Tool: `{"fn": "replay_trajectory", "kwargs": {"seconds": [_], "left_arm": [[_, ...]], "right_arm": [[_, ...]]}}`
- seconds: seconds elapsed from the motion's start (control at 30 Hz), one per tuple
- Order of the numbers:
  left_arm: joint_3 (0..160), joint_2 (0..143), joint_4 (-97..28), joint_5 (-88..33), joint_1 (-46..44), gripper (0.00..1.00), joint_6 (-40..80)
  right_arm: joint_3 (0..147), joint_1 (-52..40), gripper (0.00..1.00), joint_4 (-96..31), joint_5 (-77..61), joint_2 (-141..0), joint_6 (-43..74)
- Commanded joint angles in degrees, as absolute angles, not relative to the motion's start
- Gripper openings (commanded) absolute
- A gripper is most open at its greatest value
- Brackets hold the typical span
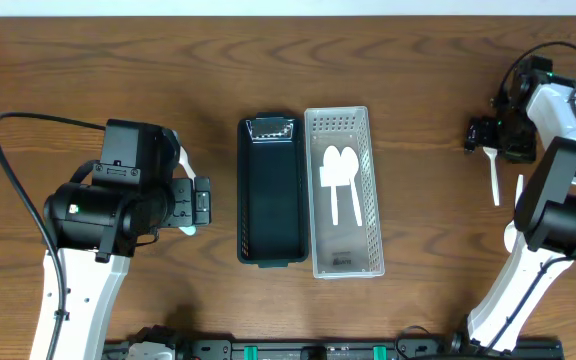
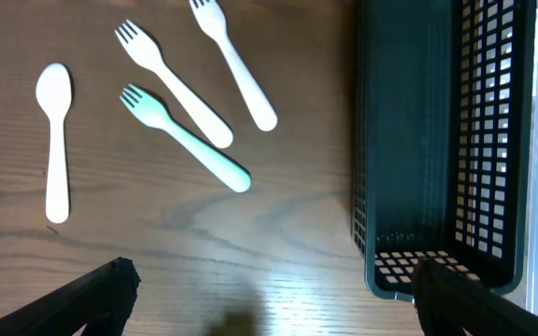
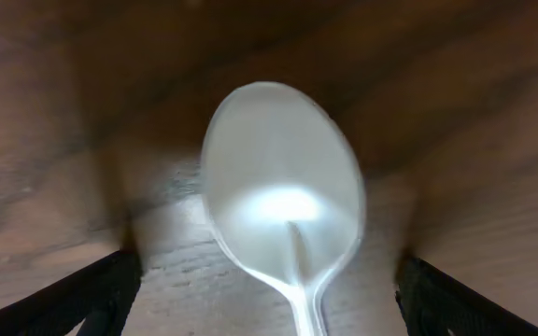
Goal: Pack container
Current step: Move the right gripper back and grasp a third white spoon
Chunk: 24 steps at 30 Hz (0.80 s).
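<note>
Your right gripper (image 3: 267,271) had its fingers spread, a spoon (image 3: 283,210) centred between them, likely lined up for pickup. Your left gripper (image 2: 276,278) had its fingers spread, nothing between.

The surface (image 1: 418,60) is showing warm brown wood grain with darker streaks. The dark basket (image 1: 271,200) is looking blackish green, its walls a square lattice. The pale basket (image 1: 373,200) is showing white with rows of small holes, and its two spoons (image 1: 340,180) are showing white. Near the left edge, the mint fork (image 2: 187,138) is showing pale green, while the two other forks (image 2: 174,84) and the lone spoon (image 2: 55,140) are showing white.
</note>
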State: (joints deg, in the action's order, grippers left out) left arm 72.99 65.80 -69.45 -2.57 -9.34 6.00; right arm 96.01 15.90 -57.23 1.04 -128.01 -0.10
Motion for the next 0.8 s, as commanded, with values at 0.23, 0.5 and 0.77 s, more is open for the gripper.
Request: {"fn": "replay_trajectory", "kwargs": {"seconds": [0.23, 0.5, 0.77], "left_arm": [[72.5, 65.9, -69.1, -1.9, -9.3, 0.96, 6.3], [72.5, 65.9, -69.1, -1.9, -9.3, 0.96, 6.3], [72.5, 65.9, -69.1, -1.9, -9.3, 0.96, 6.3]], "right_arm": [[95.8, 16.1, 0.61, -58.0, 1.0, -130.5, -0.9], [95.8, 16.1, 0.25, -59.4, 1.0, -130.5, -0.9], [95.8, 15.9, 0.12, -59.5, 1.0, -130.5, -0.6]]}}
